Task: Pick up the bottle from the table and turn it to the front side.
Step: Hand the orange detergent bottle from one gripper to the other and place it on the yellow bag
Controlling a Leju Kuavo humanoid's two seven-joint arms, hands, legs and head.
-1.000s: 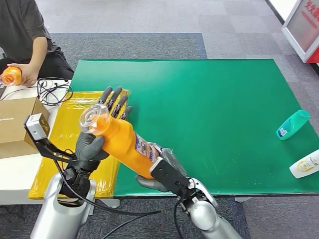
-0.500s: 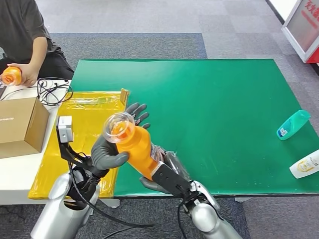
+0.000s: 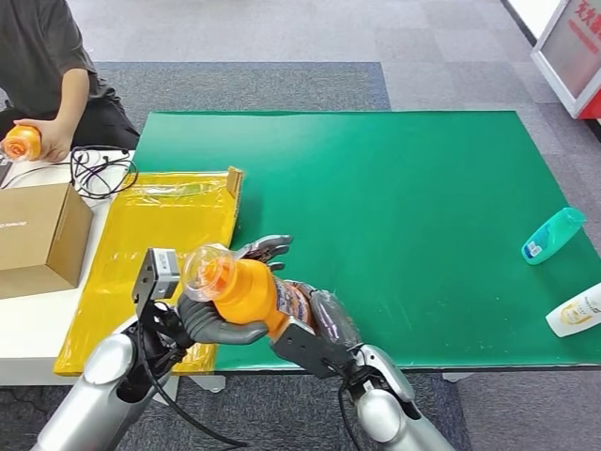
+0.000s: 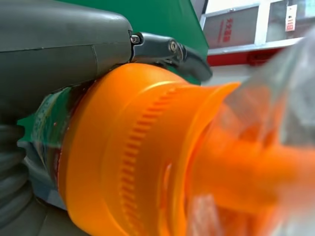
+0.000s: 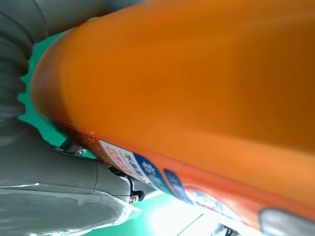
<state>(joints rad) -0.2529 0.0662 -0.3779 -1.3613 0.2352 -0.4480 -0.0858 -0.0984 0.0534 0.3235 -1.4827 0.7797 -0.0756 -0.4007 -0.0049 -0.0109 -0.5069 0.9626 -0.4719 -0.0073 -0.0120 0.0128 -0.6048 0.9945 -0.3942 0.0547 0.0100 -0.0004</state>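
An orange bottle (image 3: 252, 293) with a clear cap (image 3: 207, 273) lies tilted above the near edge of the green table (image 3: 397, 188), cap toward the left. My left hand (image 3: 223, 310) grips its neck and shoulder from below, thumb under, fingers (image 3: 268, 248) over the far side. My right hand (image 3: 322, 319) holds the bottle's lower body, mostly hidden behind its wrist. Up close, the left wrist view shows the bottle's orange shoulder (image 4: 122, 157) and the thumb (image 4: 55, 49). In the right wrist view the orange body (image 5: 185, 69) carries a printed label (image 5: 148, 169).
A yellow padded envelope (image 3: 152, 244) lies left of the green table. A cardboard box (image 3: 36, 235) and cables (image 3: 100, 169) sit on the white table, where a seated person holds an orange object (image 3: 22, 143). A teal bottle (image 3: 551, 235) and a white bottle (image 3: 576, 310) lie at right.
Both hands have brought the bottle down and toward me, and its cap end has swung lower. My left hand has slid around under the neck.
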